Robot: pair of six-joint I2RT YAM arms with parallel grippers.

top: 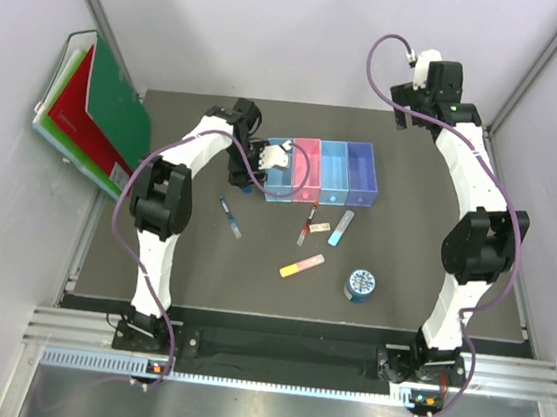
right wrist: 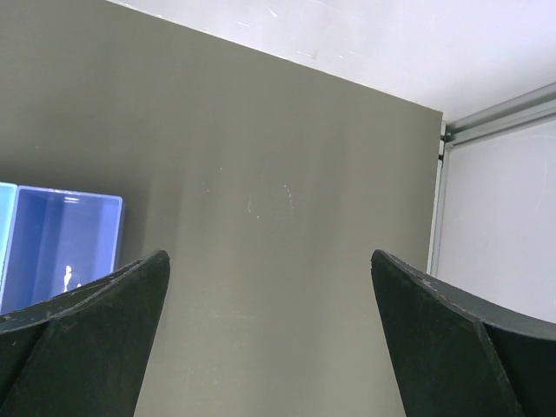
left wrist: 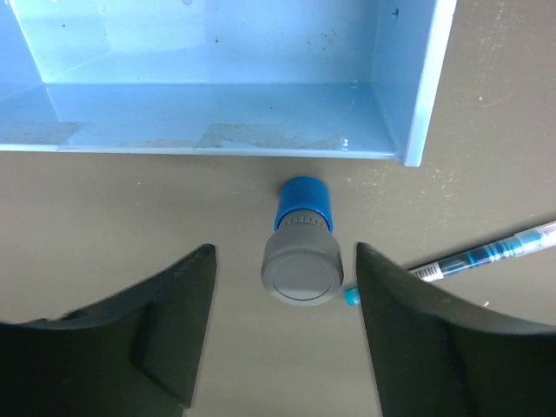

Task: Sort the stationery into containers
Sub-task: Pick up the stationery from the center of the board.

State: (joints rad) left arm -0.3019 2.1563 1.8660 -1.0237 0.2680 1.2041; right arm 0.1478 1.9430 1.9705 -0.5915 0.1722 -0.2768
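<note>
- A small bottle point(left wrist: 301, 248) with a blue body and a wider grey cap sits on the dark table point(top: 181, 268), just outside the left wall of the light blue bin point(left wrist: 417, 87). The cap faces the left wrist camera. I cannot tell whether the bottle stands or lies.
- It looks like hard plastic, probably light and stiff. Its round, smooth sides could roll or slip. The ridged collar below the cap seems the surest place to pinch.
- The left gripper point(left wrist: 282, 261) has its jaws wide, one finger on each side of the cap and neither touching it.
- A blue pen point(left wrist: 486, 256) lies just beside the bottle, close to one finger, and a closing pinch could nudge it.
- The light blue bin is the end one of four joined bins. The pink bin point(top: 307, 167), blue bin point(top: 334, 170) and violet bin point(top: 361, 173) follow in a row.
- In front of the bins lie a red-black pen point(top: 307, 226), an eraser point(top: 323, 226), a light-blue stick point(top: 342, 228), a yellow-pink stick point(top: 301, 265) and a round tin point(top: 360, 284).
- The right gripper point(right wrist: 269, 278) hangs above bare table at the far right, jaws wide and holding nothing.
- Green and red folders point(top: 98, 117) lean against the left wall.
</note>
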